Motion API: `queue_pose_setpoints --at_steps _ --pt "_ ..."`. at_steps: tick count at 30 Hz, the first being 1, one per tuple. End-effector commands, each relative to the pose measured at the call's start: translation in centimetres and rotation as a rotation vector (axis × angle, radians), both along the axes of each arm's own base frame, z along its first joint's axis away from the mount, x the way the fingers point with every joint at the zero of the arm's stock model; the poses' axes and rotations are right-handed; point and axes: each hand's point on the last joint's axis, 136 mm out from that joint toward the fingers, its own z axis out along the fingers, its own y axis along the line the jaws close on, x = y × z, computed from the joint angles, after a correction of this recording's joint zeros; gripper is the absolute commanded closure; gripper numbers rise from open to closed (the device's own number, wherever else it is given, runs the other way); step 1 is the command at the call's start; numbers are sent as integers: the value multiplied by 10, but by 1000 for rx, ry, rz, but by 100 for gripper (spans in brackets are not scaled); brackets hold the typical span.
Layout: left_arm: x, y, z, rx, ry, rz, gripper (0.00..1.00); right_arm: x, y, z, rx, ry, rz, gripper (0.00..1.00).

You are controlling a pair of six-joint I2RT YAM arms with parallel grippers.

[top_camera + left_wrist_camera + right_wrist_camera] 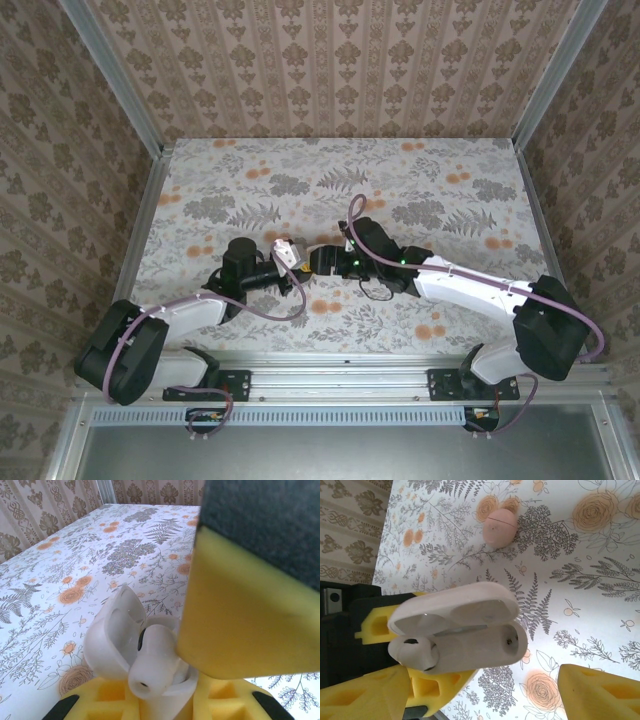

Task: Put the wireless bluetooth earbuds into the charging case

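Note:
My left gripper [165, 700] is shut on the base of the white charging case [470, 645], holding it above the table with its lid [107, 640] swung open. One white earbud [152, 665] stands in one socket, its head poking out over the rim [412, 652]. The other socket [510, 642] is bare. My right gripper [480, 695] is open astride the case. One of its yellow fingers [245, 615] is right beside the earbud, the other [600, 692] well clear. In the top view both grippers meet at the case [288, 250] mid-table.
A pinkish-orange egg-shaped thing lies on the floral tablecloth [580, 580] beyond the case. Patterned walls with metal posts [110, 80] enclose the table on three sides. A purple cable [275, 312] loops beside the left arm.

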Motion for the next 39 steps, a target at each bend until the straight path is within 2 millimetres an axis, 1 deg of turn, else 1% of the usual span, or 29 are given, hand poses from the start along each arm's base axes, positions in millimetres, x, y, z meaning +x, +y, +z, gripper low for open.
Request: queue_pose_setpoints --at_steps 1,3,4,8,11,16,19,23,26,30,33,34,36,39 --pt "7 -1 22 -38 -47 8 99 -6 -10 -5 -30 14 -10 22" --pt "6 -1 23 -39 -46 9 99 -4 -15 -10 -39 18 -28 22" --pt "6 -1 23 -39 -48 8 99 -3 -16 1 -13 -3 -36 22" --pt "6 0 23 -38 -44 9 99 -1 -14 17 24 -52 -25 24" --pt "6 0 23 -39 -45 9 99 -3 -13 29 36 -110 21 28" --pt "3 -1 24 -47 -39 -6 99 -12 -14 56 4 -309 193 38" --pt "-2 -4 27 -60 -33 -39 99 -13 -19 64 -17 -448 289 43" --pt "-8 -7 30 -73 -15 -77 99 -17 -19 77 14 -639 422 47" --pt "-10 -8 33 -79 -12 -92 99 -21 -20 79 24 -792 522 50" --pt "-11 -10 35 -84 -13 -105 99 -23 -17 71 -23 -914 653 53" --pt "-12 -10 35 -84 -11 -110 99 -37 -8 65 -22 -1052 808 52" --pt "-12 -10 35 -85 -13 -111 99 -38 -7 63 -25 -1093 825 52" --pt "-12 -10 35 -84 -15 -111 99 -37 -4 58 -31 -1114 849 54" --pt "-12 -10 35 -84 -20 -110 99 -31 3 54 -31 -1080 878 56"
